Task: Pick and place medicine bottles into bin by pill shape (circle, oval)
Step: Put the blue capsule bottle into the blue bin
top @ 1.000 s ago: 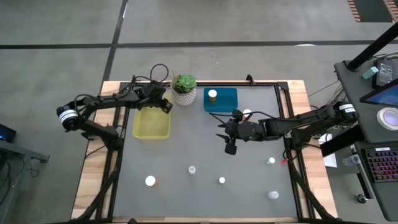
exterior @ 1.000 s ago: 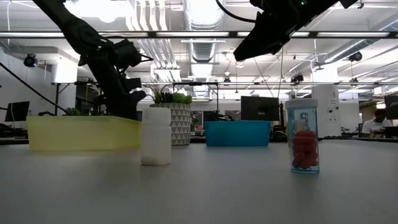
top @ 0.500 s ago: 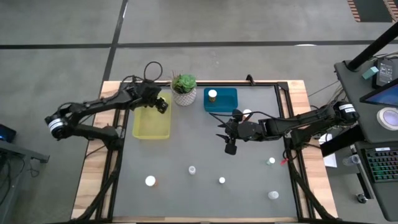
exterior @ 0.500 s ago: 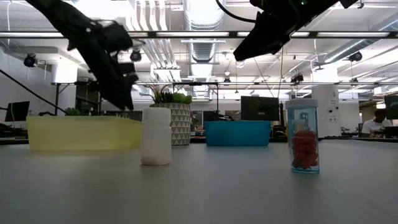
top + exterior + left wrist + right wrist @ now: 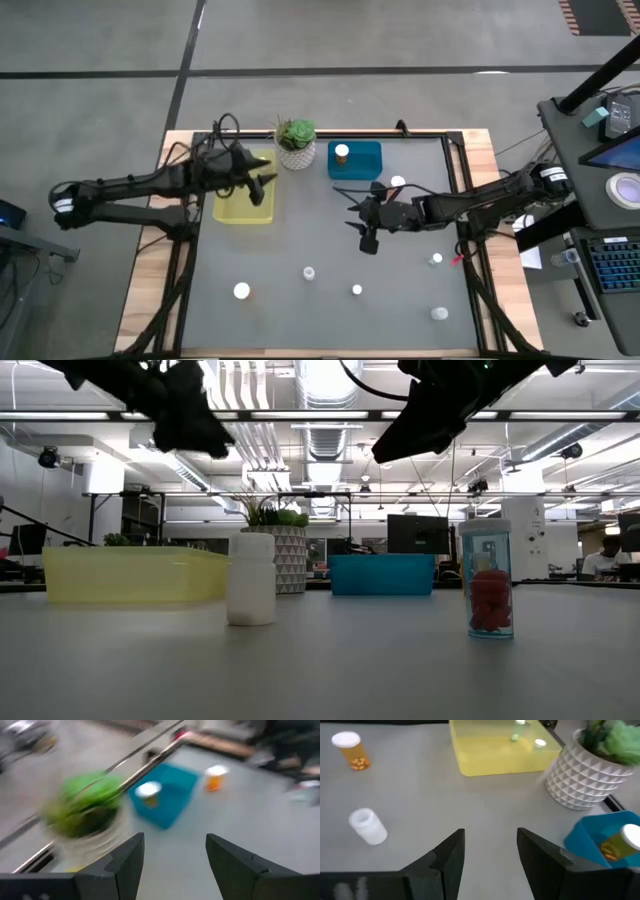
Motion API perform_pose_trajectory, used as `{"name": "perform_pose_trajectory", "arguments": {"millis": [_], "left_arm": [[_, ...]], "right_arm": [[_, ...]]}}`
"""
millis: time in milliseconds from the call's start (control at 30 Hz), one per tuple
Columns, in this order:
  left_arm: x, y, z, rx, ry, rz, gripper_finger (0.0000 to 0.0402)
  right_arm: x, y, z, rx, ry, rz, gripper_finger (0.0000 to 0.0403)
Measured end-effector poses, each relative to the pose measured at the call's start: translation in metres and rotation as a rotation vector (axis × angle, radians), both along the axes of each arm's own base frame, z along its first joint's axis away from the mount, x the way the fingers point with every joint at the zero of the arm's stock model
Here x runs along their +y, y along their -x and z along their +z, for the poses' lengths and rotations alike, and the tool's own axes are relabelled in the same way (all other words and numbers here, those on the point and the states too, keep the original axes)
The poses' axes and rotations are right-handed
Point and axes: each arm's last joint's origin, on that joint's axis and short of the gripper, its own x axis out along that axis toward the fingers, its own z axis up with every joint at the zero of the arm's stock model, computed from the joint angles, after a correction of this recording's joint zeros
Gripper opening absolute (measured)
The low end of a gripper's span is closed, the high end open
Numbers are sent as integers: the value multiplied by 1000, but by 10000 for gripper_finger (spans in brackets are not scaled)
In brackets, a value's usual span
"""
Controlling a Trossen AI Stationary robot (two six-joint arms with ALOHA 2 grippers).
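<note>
Several small medicine bottles stand on the grey table: an amber one, a white one and others toward the near edge, and one beside the blue bin. Another bottle stands in the blue bin. My left gripper is open and empty, high over the yellow bin; its wrist view is blurred. My right gripper is open and empty above the table's middle, pointing toward the left edge.
A green plant in a white pot stands at the far edge between the two bins. In the low view a white bottle and a clear blue bottle with red pills stand nearest. Bare table lies between the bins and the near bottles.
My left gripper has risen from the yellow bin's far end and gone a little toward the near edge, while its arm has swung toward the table's left. My right arm has kept nearly still.
</note>
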Motion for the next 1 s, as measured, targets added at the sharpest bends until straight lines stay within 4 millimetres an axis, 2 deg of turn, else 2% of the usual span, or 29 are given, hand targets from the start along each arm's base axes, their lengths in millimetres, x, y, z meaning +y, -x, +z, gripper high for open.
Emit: {"name": "perform_pose_trajectory", "arguments": {"millis": [200,467,733,1000], "left_arm": [[-37,-12,6,-92,-21,-209,197],[-73,-27,-5,-48,-5,-380,197],[-101,-34,-17,5,0,-503,197],[-123,-35,-25,30,65,-566,197]], "right_arm": [[18,-10,-13,3,8,57,173],[40,-26,-19,7,11,115,173],[59,-33,-15,27,-18,143,173],[68,-28,-12,195,-75,87,173]]}}
